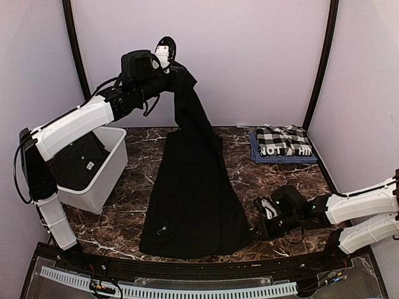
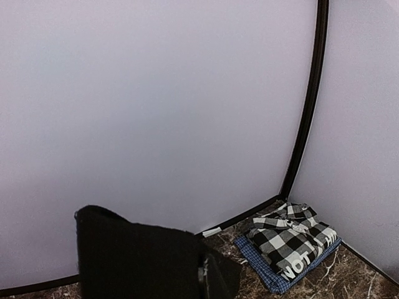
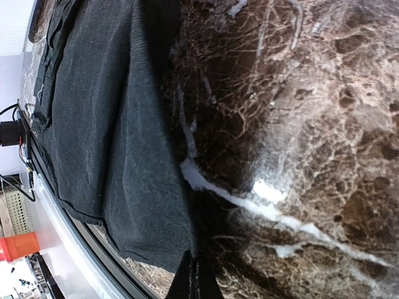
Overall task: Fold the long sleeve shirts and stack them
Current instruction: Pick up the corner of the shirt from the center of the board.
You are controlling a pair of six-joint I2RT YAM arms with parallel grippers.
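A long black shirt [image 1: 193, 187] hangs from my raised left gripper [image 1: 174, 70] and spreads down over the marble table to its near edge. The left gripper is shut on the shirt's top; in the left wrist view the black cloth [image 2: 137, 261] hides the fingers. My right gripper [image 1: 259, 227] lies low on the table at the shirt's near right corner, fingertips [image 3: 196, 277] shut on the hem corner [image 3: 149, 230]. The black-and-white checked shirt lettered "NOT" [image 1: 283, 144] lies folded on a blue checked shirt at the back right, and it also shows in the left wrist view [image 2: 293, 240].
A white plastic bin [image 1: 109, 180] stands at the left with another black garment [image 1: 75, 162] in it. Lilac walls with black corner posts [image 1: 321, 68] close the back and sides. The black table rim [image 1: 187, 268] runs along the near edge.
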